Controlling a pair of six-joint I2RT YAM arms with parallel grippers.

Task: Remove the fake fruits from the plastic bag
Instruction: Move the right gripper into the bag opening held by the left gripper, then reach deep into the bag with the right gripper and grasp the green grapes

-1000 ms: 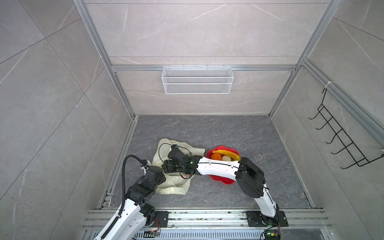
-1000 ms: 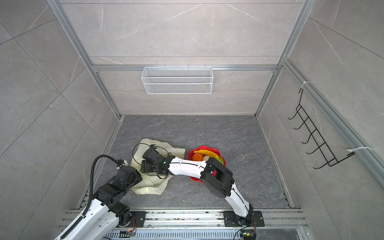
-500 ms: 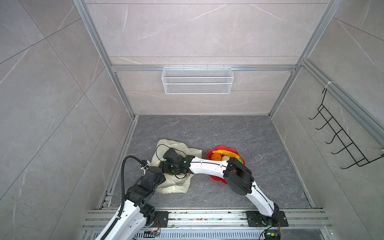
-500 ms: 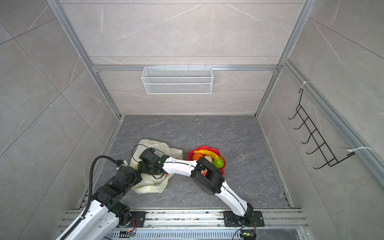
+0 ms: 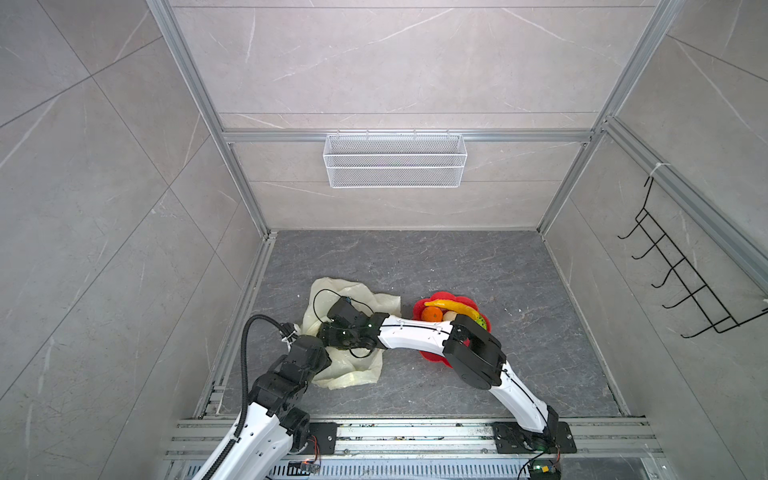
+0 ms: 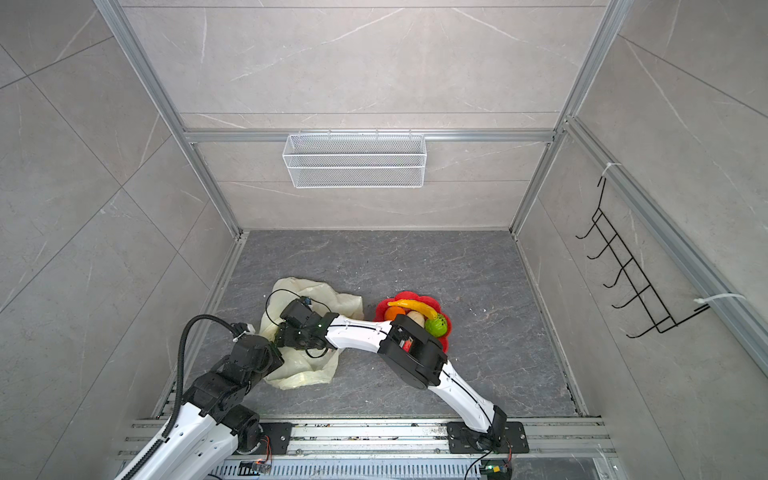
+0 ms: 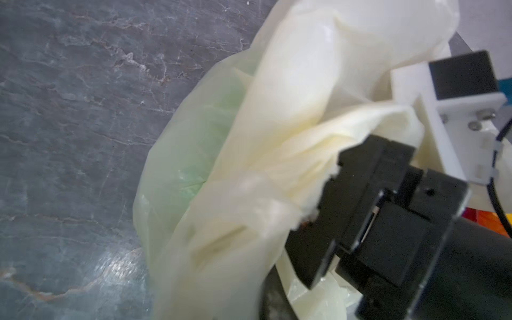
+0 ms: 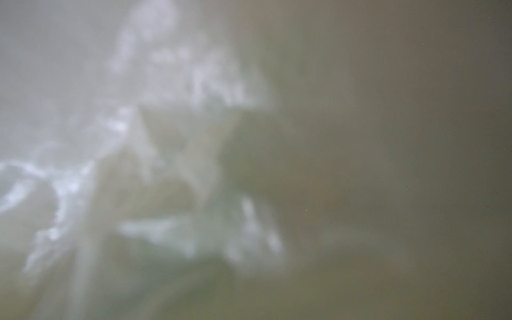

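The pale-yellow plastic bag (image 5: 353,370) (image 6: 303,374) lies crumpled on the grey floor at left of centre. My right gripper (image 5: 332,332) (image 6: 286,334) reaches across into it. Film hides its tips, and the right wrist view shows only blurred film. My left gripper (image 5: 320,353) is shut on the bag's near left edge, where bunched film (image 7: 291,110) rises towards the camera. A pale green patch (image 7: 199,144) shows through the film; I cannot tell what it is. On the red flower plate (image 5: 440,297) lie a banana (image 5: 451,306), an orange (image 5: 432,314), a peach (image 5: 448,316) and a green fruit (image 6: 436,326).
My right arm's elbow (image 5: 473,353) hangs over the plate's near side. A white wire basket (image 5: 395,160) is on the back wall and a black hook rack (image 5: 681,282) on the right wall. Metal rails (image 5: 415,432) run along the front edge.
My right arm has pushed deeper into the bag, and its elbow has swung left over the plate. The left arm has hardly moved.
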